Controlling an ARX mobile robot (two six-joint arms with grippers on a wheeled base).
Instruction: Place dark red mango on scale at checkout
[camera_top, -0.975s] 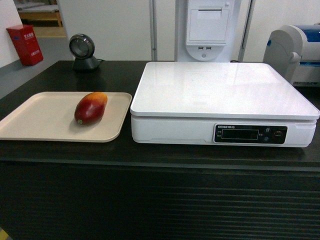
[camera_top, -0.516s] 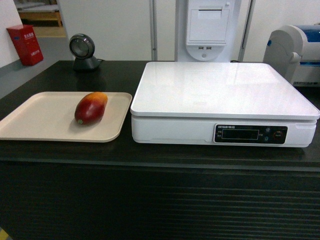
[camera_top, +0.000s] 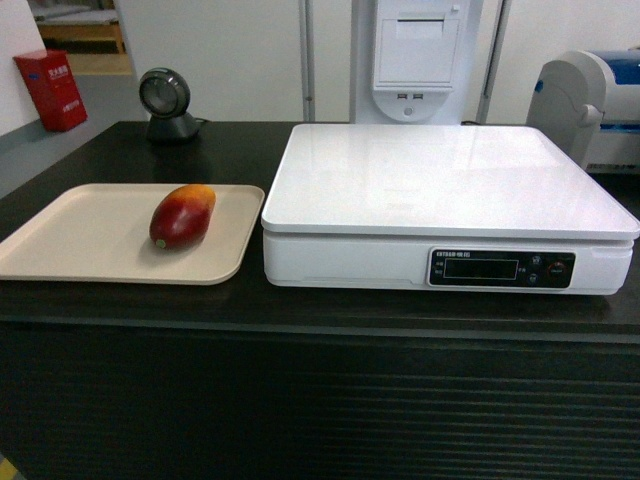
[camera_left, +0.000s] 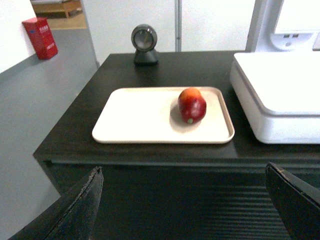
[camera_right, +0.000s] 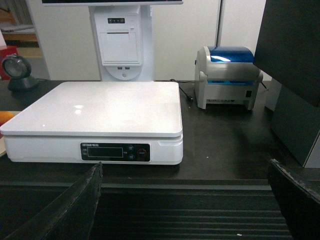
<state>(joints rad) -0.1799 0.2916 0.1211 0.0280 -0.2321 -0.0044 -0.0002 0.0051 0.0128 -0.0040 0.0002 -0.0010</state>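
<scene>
Nothing moved: glossy oval dark red mango (camera_top: 182, 216) on tray (camera_top: 70, 240).

Long black counter (camera_top: 200, 310), dark top, ribbed slatted front. Directly on it: large flat white electronic scale (camera_top: 440, 200), black display panel facing front. Just left of scale, flat beige rectangular tray (camera_top: 90, 235). Behind tray, left of scale, small round dark desk scanner (camera_top: 166, 103). Right of scale, grey-and-blue label printer (camera_right: 229, 76).
</scene>
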